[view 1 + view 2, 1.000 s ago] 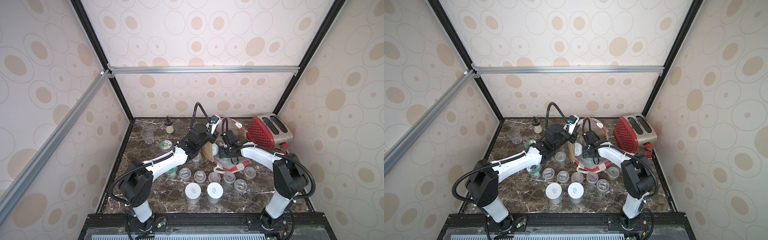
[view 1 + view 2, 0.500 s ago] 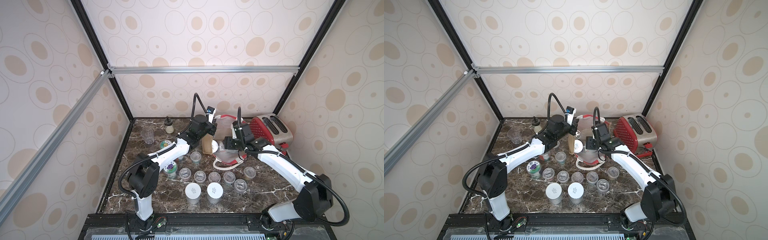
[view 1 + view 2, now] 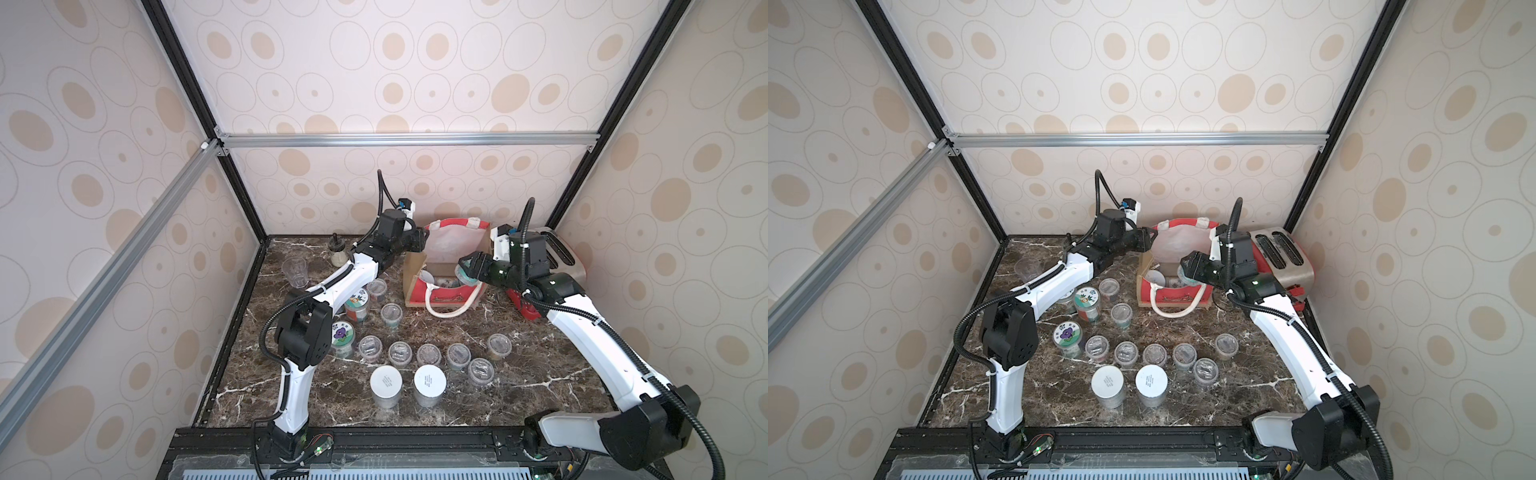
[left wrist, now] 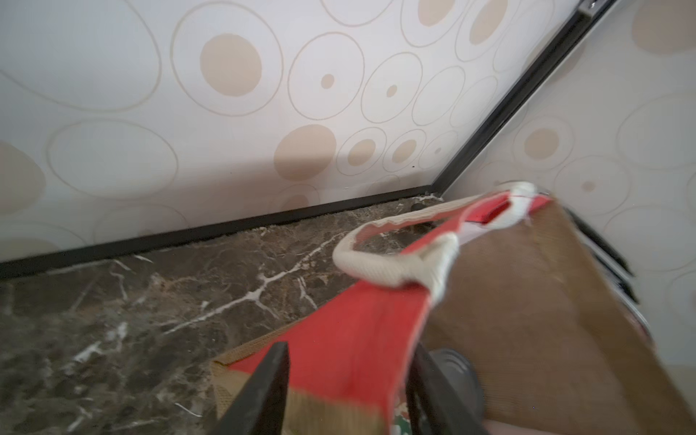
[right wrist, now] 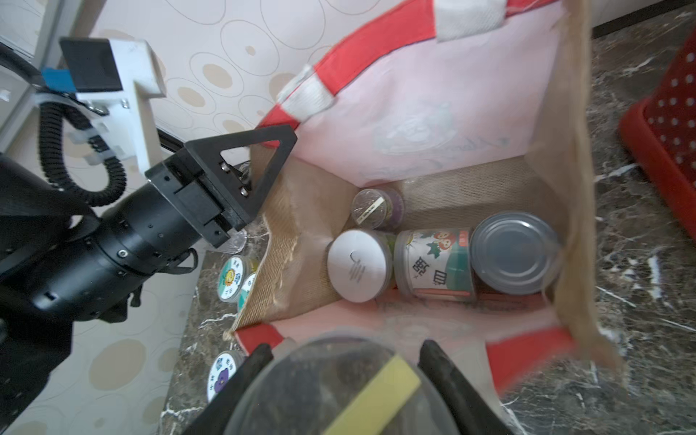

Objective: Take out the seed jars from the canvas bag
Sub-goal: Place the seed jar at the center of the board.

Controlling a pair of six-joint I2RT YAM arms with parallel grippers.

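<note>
Over the canvas bag, right jaws clamped on a clear-lidded seed jar, left jaws apart astride its red rim, few more jars inside, other jars on the worktop out front

We see a robot test cell in a lab. A booth of black posts and aluminium bars closes it in, and its walls are papered with beige ovals. A left arm and a right arm are fixed to a rail at the front of a marble-look tabletop. The only homely things we find are props: a toaster, a bag and jars.
</note>
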